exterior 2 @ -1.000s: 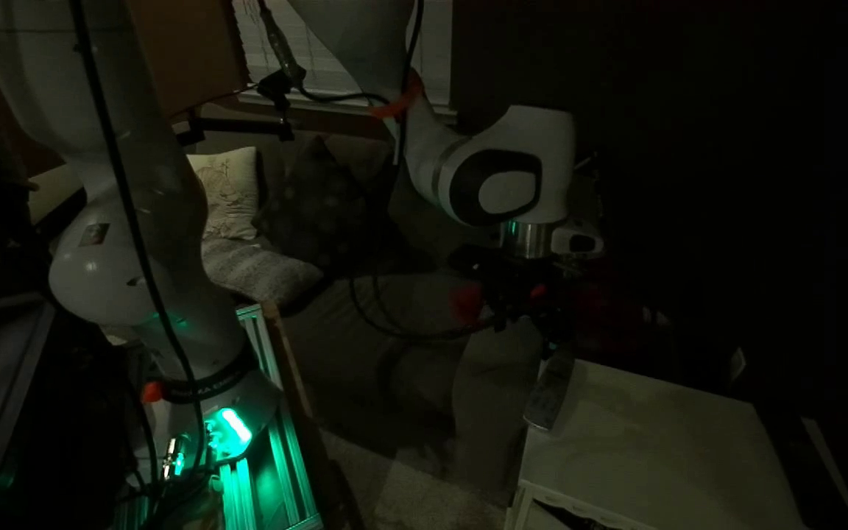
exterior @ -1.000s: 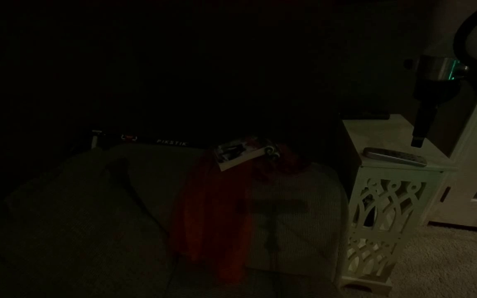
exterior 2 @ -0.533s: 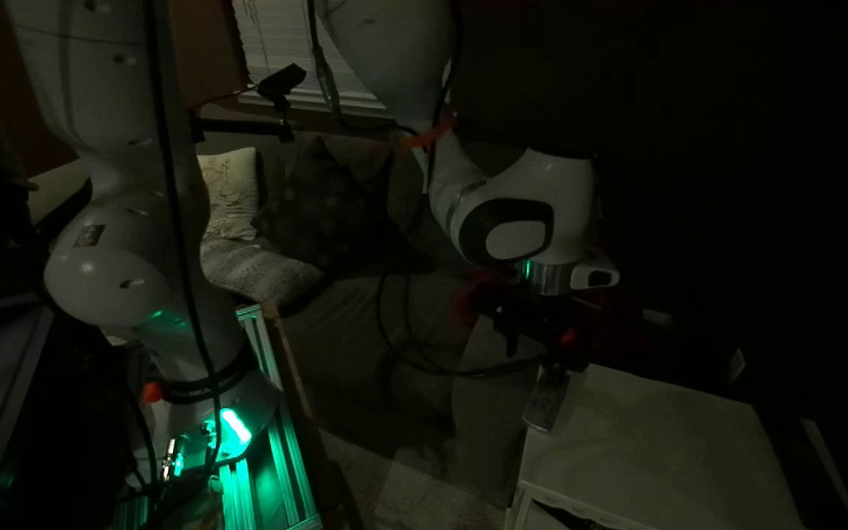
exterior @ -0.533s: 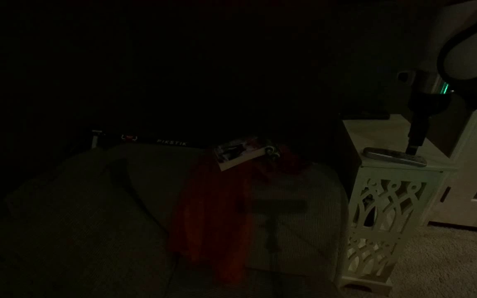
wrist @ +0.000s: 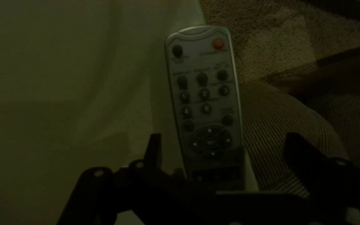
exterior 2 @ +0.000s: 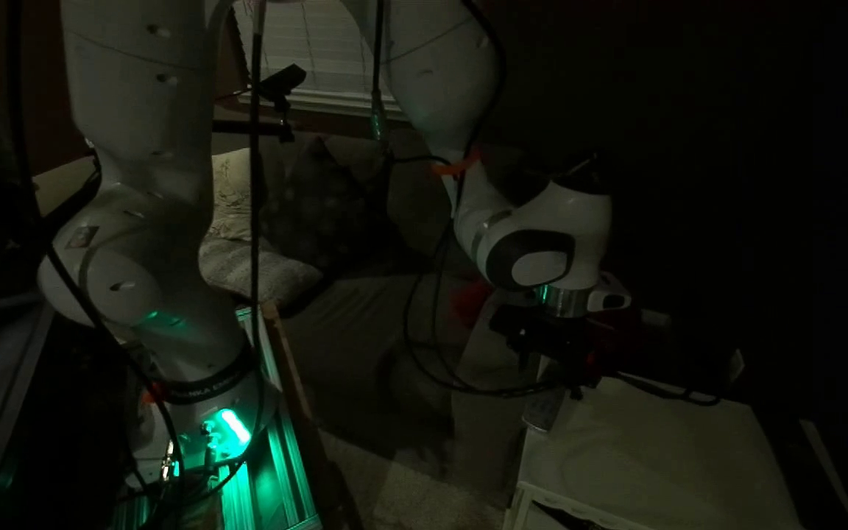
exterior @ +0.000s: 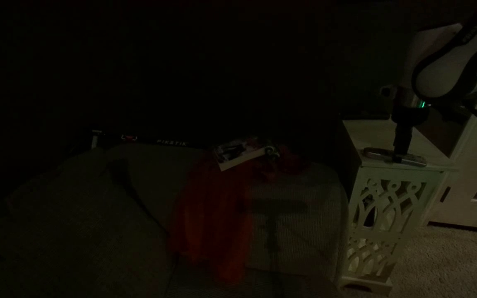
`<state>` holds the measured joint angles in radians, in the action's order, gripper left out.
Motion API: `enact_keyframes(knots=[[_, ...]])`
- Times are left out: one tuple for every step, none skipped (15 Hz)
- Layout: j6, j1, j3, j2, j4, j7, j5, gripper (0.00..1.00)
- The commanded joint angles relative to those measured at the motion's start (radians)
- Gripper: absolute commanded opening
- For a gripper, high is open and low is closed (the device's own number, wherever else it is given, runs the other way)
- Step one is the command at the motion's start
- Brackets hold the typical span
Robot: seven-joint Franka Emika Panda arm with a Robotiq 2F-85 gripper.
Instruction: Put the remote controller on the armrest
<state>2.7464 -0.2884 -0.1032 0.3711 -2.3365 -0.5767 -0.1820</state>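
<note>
The remote controller (exterior: 375,154) is a flat whitish-grey bar with dark buttons. It lies at the edge of the white side table (exterior: 371,134), and it also shows in the other views (exterior 2: 539,416) (wrist: 206,100). My gripper (wrist: 223,136) is open, pointing down over the remote, with one finger (wrist: 155,147) on each side in the wrist view. In both exterior views the gripper (exterior: 398,156) (exterior 2: 550,377) is low at the remote; contact cannot be told. The ribbed armrest (wrist: 270,118) is beside the table and remote, also visible in an exterior view (exterior: 300,236).
An orange-red cloth (exterior: 211,219) drapes over the sofa by the armrest, with a book (exterior: 238,155) on it. A dark object (exterior: 364,116) lies at the table's back edge. Cushions (exterior 2: 262,269) lie on the sofa. The room is very dark.
My gripper has come down to the remote, moving left in an exterior view where the table stands right, and slightly right where the arm base shows. The remote has not visibly moved.
</note>
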Motion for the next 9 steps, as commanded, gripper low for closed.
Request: enact_keyframes(knots=[[-0.042,-0.057,0.031,0.061,0.086,-0.073,0.035,1.00],[-0.053,-0.073,0.043,0.076,0.102,-0.093,0.045,1.00],[-0.062,-0.080,0.046,0.087,0.115,-0.102,0.045,1.00],[-0.077,-0.092,0.057,0.096,0.126,-0.121,0.054,0.99],[-0.088,-0.100,0.065,0.102,0.135,-0.137,0.062,0.97],[-0.100,-0.106,0.075,0.106,0.140,-0.153,0.070,0.91],[-0.109,-0.109,0.080,0.112,0.147,-0.167,0.075,0.81],[-0.116,-0.110,0.084,0.116,0.151,-0.177,0.080,0.65],[-0.123,-0.108,0.085,0.118,0.154,-0.184,0.081,0.56]])
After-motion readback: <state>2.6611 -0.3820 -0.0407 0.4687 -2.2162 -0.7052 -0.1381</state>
